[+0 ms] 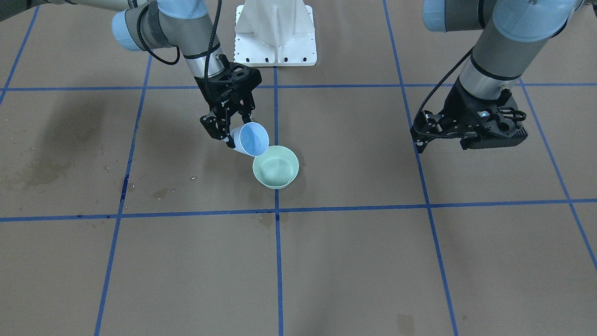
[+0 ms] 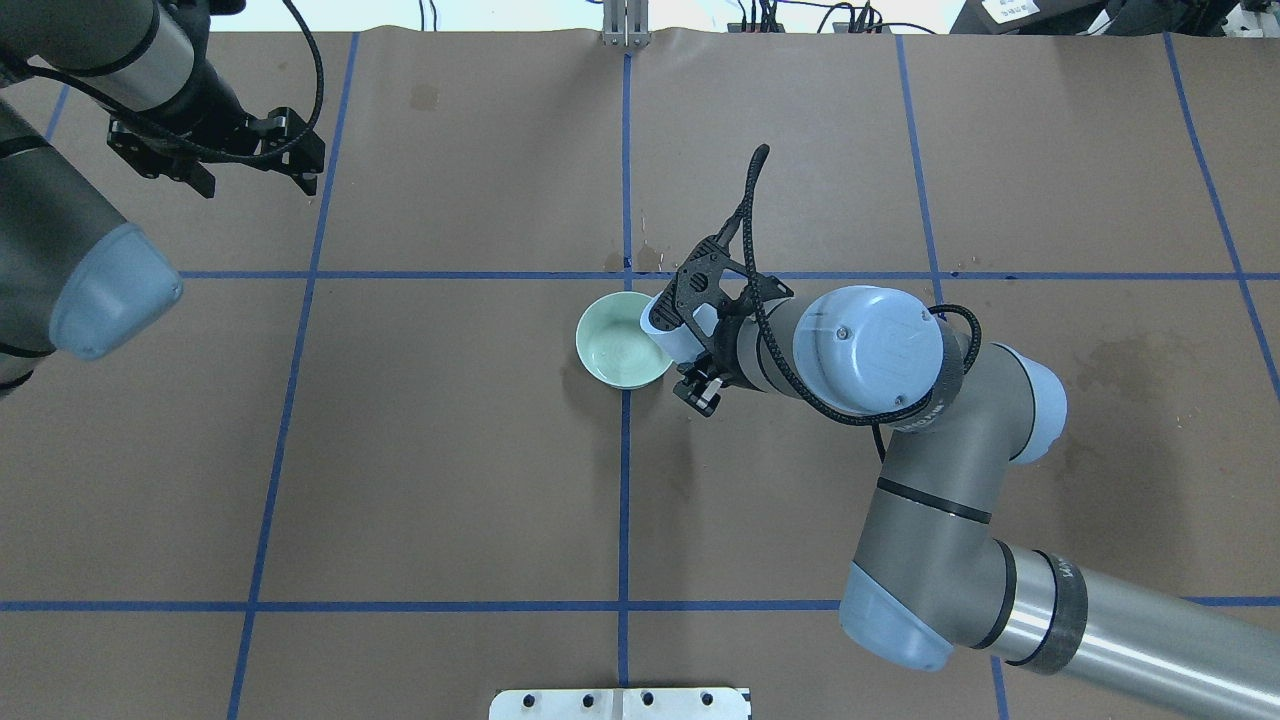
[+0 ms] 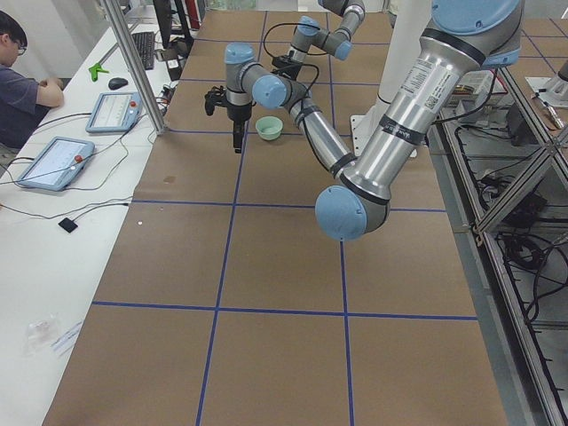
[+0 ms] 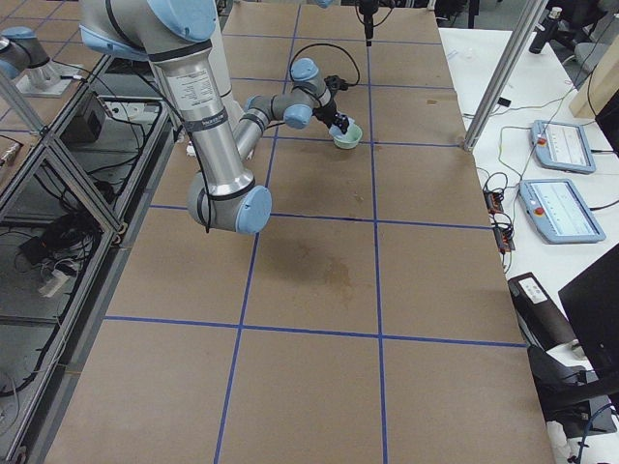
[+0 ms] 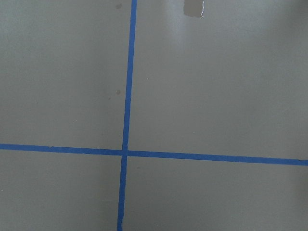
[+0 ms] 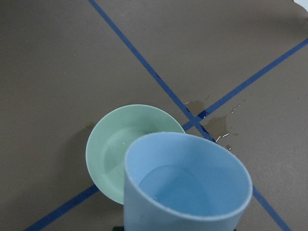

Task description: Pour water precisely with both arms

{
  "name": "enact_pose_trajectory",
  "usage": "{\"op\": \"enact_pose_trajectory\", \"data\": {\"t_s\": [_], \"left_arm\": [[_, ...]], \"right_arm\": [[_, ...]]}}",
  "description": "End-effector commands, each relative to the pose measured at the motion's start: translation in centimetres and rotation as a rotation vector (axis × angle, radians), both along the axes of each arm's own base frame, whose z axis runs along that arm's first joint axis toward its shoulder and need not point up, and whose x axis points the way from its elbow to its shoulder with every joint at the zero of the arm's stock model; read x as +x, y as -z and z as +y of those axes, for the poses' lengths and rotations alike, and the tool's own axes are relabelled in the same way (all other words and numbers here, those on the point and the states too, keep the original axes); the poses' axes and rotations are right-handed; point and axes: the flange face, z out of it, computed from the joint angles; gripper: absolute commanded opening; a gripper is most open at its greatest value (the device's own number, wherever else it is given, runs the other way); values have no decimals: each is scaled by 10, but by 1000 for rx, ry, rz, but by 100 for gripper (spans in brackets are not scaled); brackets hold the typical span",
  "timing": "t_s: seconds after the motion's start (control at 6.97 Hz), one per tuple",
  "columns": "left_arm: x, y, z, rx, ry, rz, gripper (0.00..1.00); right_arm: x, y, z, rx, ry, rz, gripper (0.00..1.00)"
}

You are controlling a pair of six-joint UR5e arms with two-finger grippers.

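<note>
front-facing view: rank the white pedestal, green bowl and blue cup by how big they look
1. white pedestal, largest though cropped at the top.
2. green bowl.
3. blue cup, slightly smaller; it is lifted nearer the camera, so this gap is unsure.

Brown-papered table [image 1: 354,261] gridded with blue tape [image 1: 278,261].
A white pedestal [image 1: 275,32] stands at one edge, in line with a tape strip; dark stains [image 1: 42,170] blotch the paper, and a person [image 3: 22,84] sits at a white bench [image 3: 35,266] beside the table, two tablets [image 3: 53,162] lying near.
</note>
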Motion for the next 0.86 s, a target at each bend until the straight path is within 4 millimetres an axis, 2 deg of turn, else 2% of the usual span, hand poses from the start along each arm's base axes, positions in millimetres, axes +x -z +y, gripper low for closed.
{"op": "enact_pose_trajectory", "data": {"t_s": [0.0, 0.14, 0.43, 0.57, 0.72], "left_arm": [[-6, -4, -2, -1, 4, -5, 100], [-6, -6, -2, -2, 3, -7, 100], [-6, -7, -2, -4, 4, -7, 100], [-6, -7, -1, -2, 3, -7, 100], [-6, -8, -1, -5, 3, -8, 100]], "right_arm": [[-7, 4, -2, -8, 48, 95, 0], [-11, 21, -3, -20, 72, 149, 0], [-23, 27, -8, -31, 99, 209, 0], [-38, 38, -16, -48, 104, 242, 0], [-46, 50, -22, -50, 122, 291, 0]]}}
